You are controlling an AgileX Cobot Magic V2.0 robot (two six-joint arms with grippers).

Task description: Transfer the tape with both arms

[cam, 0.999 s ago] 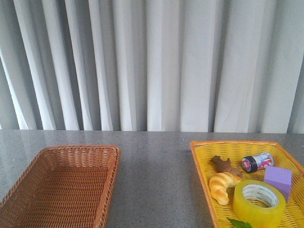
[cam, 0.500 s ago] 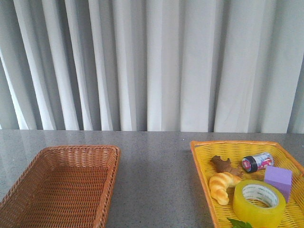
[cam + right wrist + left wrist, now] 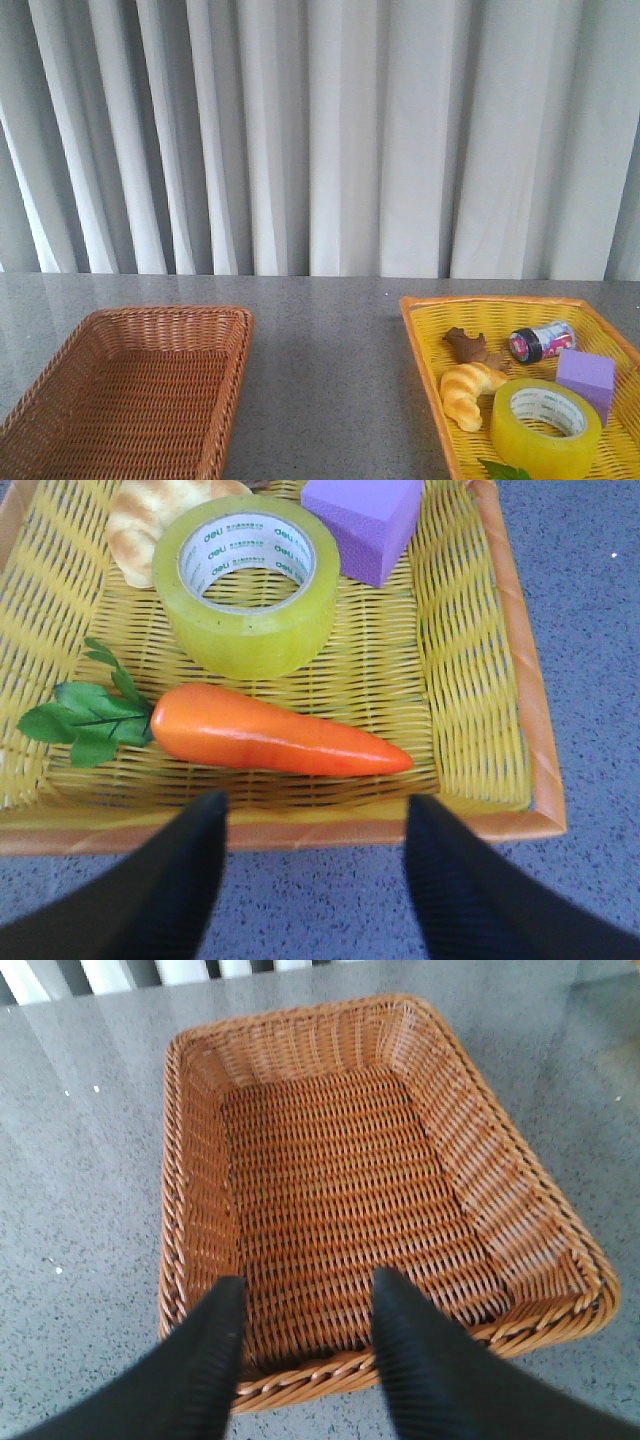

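Observation:
The yellow translucent tape (image 3: 545, 426) lies flat in the yellow basket (image 3: 423, 340) at the front right, between a croissant and a purple cube. It also shows in the right wrist view (image 3: 247, 582). My right gripper (image 3: 315, 815) is open and empty, hovering over the near rim of the yellow basket (image 3: 520, 730), short of the tape. My left gripper (image 3: 305, 1295) is open and empty over the near rim of the empty brown wicker basket (image 3: 180, 1160). Neither arm shows in the front view.
The yellow basket also holds a croissant (image 3: 468, 390), a purple cube (image 3: 586, 378), a small can (image 3: 540, 341), a brown toy (image 3: 468, 347) and an orange carrot (image 3: 275, 742) with green leaves. The brown basket (image 3: 215, 400) stands at front left on the grey table (image 3: 325, 380).

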